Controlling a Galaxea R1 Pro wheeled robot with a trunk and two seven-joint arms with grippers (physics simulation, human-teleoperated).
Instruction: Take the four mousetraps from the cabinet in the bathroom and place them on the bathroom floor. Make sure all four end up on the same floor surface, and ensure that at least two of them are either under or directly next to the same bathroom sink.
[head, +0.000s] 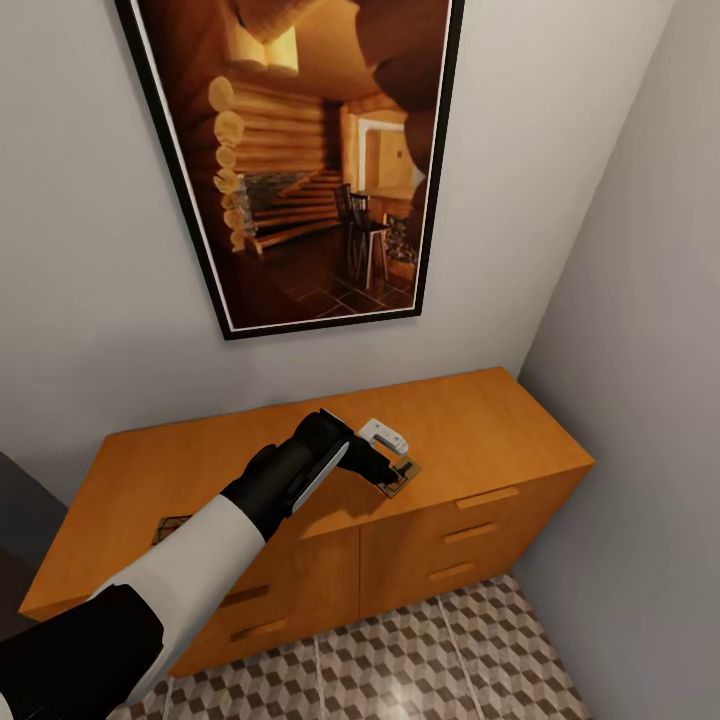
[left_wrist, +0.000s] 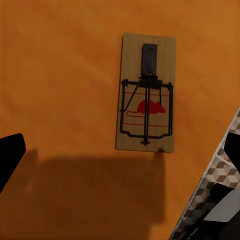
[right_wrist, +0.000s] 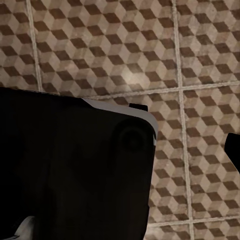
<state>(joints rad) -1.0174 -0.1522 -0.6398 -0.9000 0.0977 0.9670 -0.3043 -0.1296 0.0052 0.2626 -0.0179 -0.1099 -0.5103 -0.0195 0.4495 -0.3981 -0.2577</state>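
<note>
No readable text except a few letters on the robot's dark part at lower right; the mousetrap (left_wrist: 146, 105) at upper right carries just a red mouse emblem (no lettering).

Home interior: framed log-cabin picture (head: 300, 150), wooden cabinet (head: 480, 430), cube-tiled floor (head: 450, 660) (corner).

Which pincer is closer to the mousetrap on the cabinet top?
Left. The left pincer hovers just above the mousetrap on the cabinet; the right one points down at the floor tiles.
</note>
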